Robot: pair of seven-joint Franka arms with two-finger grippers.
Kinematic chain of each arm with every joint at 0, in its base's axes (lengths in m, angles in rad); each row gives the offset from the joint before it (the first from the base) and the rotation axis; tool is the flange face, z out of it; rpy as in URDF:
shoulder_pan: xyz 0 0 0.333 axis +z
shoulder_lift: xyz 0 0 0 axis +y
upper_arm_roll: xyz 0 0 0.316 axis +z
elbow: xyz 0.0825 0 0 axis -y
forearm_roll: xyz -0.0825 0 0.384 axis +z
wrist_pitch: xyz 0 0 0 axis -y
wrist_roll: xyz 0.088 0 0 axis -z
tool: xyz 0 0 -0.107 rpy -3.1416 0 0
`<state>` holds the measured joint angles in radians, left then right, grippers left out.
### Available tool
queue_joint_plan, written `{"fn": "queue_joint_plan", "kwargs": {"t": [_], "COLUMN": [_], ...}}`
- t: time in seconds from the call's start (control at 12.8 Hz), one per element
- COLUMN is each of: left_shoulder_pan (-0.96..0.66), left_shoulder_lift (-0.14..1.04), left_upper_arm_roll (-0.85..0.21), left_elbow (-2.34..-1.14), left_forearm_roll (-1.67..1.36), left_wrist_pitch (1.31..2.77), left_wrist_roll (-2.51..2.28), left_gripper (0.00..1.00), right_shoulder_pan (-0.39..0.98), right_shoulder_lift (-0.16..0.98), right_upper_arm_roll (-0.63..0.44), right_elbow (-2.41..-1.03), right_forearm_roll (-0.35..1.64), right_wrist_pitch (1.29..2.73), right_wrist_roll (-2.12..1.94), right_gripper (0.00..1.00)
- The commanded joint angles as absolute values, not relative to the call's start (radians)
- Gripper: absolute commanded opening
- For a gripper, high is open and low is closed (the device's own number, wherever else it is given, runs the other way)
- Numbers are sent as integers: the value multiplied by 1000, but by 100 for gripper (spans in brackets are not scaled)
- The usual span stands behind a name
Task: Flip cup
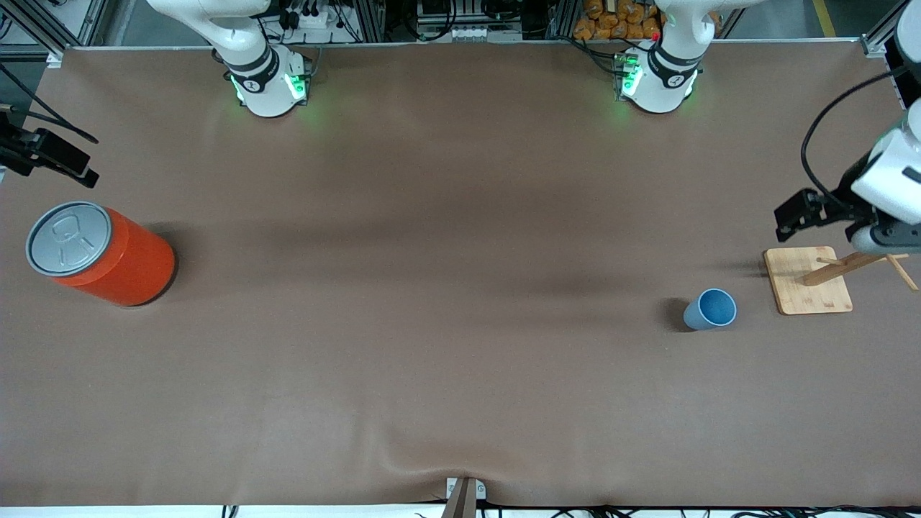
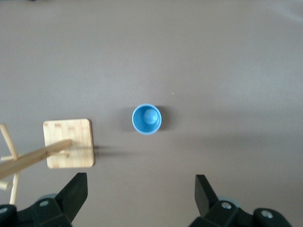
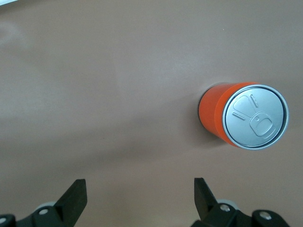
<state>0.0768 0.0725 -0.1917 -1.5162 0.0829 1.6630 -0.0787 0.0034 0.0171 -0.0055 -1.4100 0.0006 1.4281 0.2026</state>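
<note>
The cup point(image 1: 710, 309) is a small light-blue tumbler standing upright, mouth up, with its darker blue inside showing, toward the left arm's end of the table. It also shows in the left wrist view point(image 2: 147, 119). My left gripper point(image 1: 788, 219) hangs high over the table beside the wooden stand, open and empty. In its own view point(image 2: 141, 189) the jaws stand wide apart, and the cup is well clear of them. My right gripper point(image 1: 83, 171) waits high over the right arm's end of the table, open and empty point(image 3: 139, 191).
A wooden peg stand on a square base point(image 1: 808, 280) sits beside the cup, slightly farther from the front camera, and shows in the left wrist view point(image 2: 68, 143). A large orange can with a grey lid point(image 1: 101, 252) stands under the right gripper's area point(image 3: 222, 116). Brown cloth covers the table point(image 1: 446, 288).
</note>
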Motion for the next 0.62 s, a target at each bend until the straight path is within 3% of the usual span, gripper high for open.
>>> {"fn": "queue_joint_plan", "kwargs": {"t": [0.0,0.16,0.55], "left_shoulder_pan": [60,34,-21], "left_shoulder_lift": [-21,-102,-104], "left_upper_arm_roll": [-192,-170,-80], "left_elbow": [-1581,-1678,-1625], "left_forearm_roll": [71,15,15], "left_wrist_pitch": [1600,1604,1524], "left_wrist_roll": [-74,-89,-75], "left_gripper": [100,100,100], "right_shoulder_pan": [-6,-6,-8], "right_shoulder_lift": [-2,-2,-2], "right_upper_arm_roll": [0,0,0], "right_elbow": [-1424,-1424,-1424], "right_forearm_roll": [-8,-8,-8], "right_wrist_pitch": [1424,1424,1424], "right_wrist_roll": [193,193,193], "right_gripper": [100,100,100]}}
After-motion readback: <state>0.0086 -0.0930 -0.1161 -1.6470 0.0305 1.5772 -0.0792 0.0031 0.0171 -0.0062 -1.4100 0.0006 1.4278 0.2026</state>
